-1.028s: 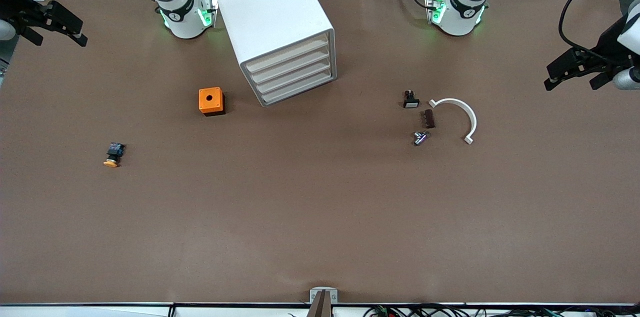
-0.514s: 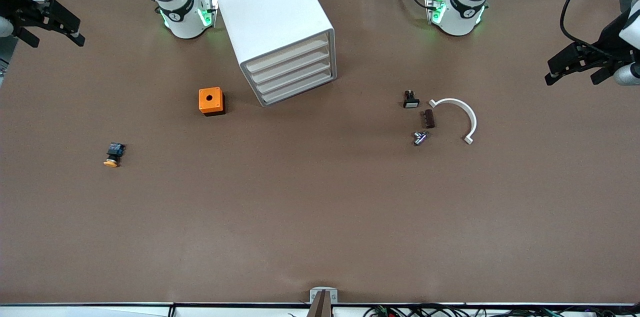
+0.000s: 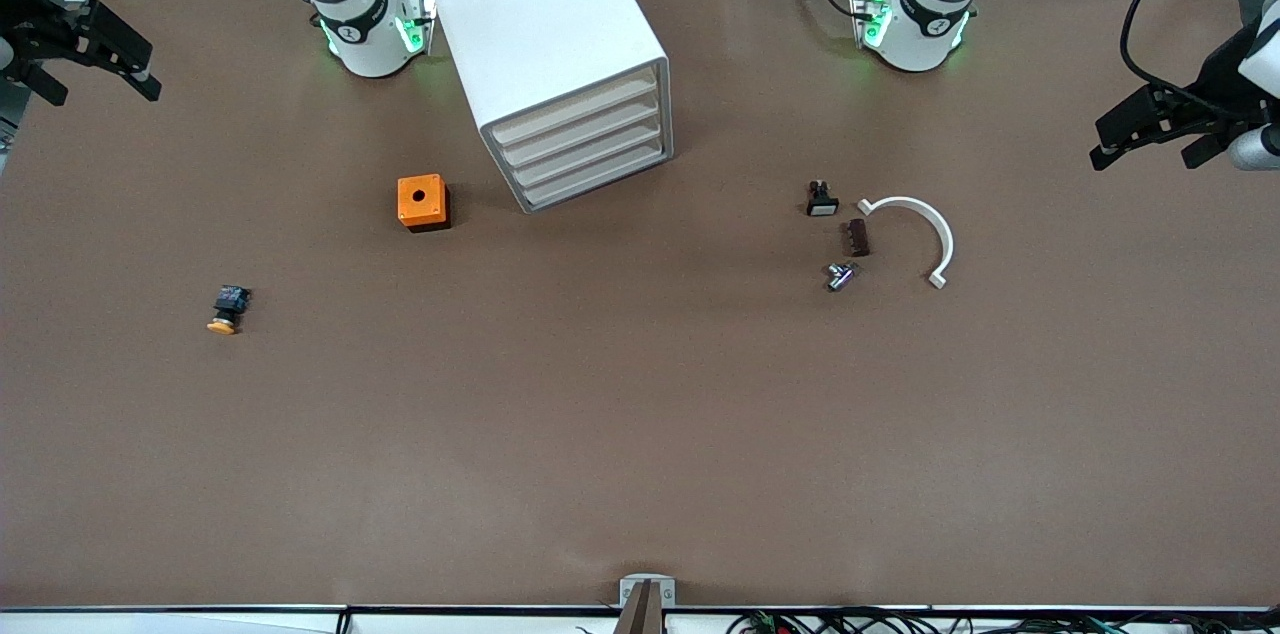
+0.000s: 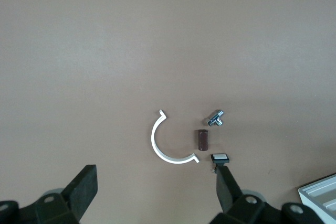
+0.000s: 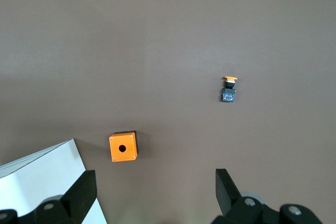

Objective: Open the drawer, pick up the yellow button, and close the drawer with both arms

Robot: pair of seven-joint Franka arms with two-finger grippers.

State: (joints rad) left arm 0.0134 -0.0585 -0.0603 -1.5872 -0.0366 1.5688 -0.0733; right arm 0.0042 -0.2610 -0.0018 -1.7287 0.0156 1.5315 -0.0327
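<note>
- The drawer [image 3: 575,123] sits flush in the cabinet [image 3: 545,44]; only the front view shows its whole face.
- The button [image 3: 227,307] lies on the tabletop [image 3: 640,434], nearer the camera than the orange cube [image 3: 422,202].
- Both wrist views show spread, empty fingers: the left hand [image 3: 1150,129] and right hand [image 3: 90,54] wait over the table ends.

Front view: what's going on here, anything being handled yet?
Nothing is handled yet. The left gripper and the right gripper hang open and empty at their own ends of the table. The top drawer of the cabinet is shut. The button lies on the table, nearer the camera than the orange cube.
</note>
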